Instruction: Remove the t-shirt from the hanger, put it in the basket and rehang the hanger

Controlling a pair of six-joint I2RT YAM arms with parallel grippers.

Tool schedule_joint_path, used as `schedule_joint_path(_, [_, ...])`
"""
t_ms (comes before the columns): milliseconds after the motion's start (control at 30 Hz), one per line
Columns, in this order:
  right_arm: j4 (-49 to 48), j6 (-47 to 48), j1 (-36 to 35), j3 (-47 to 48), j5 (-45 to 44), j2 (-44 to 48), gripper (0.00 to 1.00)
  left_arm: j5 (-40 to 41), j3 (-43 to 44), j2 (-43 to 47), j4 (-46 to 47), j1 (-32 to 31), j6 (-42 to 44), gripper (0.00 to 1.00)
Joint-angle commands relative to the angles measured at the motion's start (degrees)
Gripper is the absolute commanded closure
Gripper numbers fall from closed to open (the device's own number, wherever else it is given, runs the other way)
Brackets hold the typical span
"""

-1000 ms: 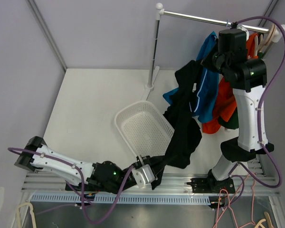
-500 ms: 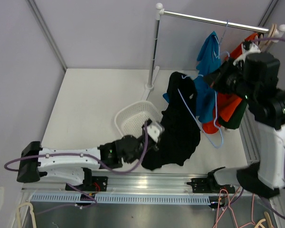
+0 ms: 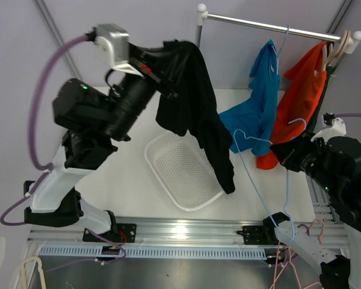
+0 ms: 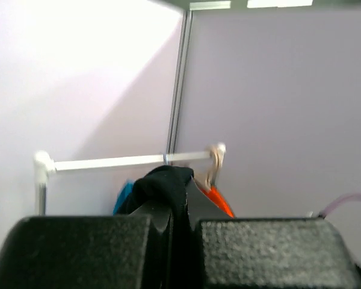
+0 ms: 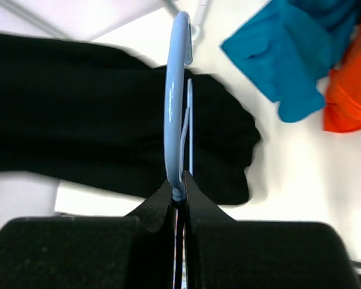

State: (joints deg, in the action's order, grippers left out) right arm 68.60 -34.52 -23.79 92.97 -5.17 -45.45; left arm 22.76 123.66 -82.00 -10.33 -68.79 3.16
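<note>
The left arm [image 3: 51,180] has smooth white link shells set between bulky black joint housings. One housing carries a small green light [image 3: 84,88], and a silver-grey camera block [image 3: 111,41] sits at the wrist. A thick purple cable [image 3: 41,114] loops along it towards a black base [image 3: 48,214]. The right arm [image 3: 343,171] has the same black housings, a second green lamp [image 3: 328,188], a white wrist piece [image 3: 336,127] and a purple lead [image 3: 352,114]. The fingers [image 4: 84,253] are black, with a grainy matte face.
</note>
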Motion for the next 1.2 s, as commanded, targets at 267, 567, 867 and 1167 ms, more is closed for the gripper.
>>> schedule_joint_path(267, [-0.5, -0.8, -0.1, -5.2, -16.0, 7.4, 1.0, -9.8, -7.0, 3.7, -1.9, 10.6, -1.9, 0.99])
schedule_joint_path(567, [8.1, -3.4, 0.3, -11.1, -11.6, 10.7, 1.0, -6.6, -64.9, 15.9, 15.1, 10.9, -25.6, 0.99])
schedule_joint_path(867, [9.1, 2.1, 4.2, -14.7, 4.1, 19.3, 1.0, -2.5, -67.9, -2.8, -7.3, 10.9, -44.5, 0.99])
schedule_joint_path(1167, [8.2, 9.5, 7.4, -15.5, 22.8, 19.4, 1.0, -21.2, -71.3, -13.5, 0.1, 20.6, -46.2, 0.99])
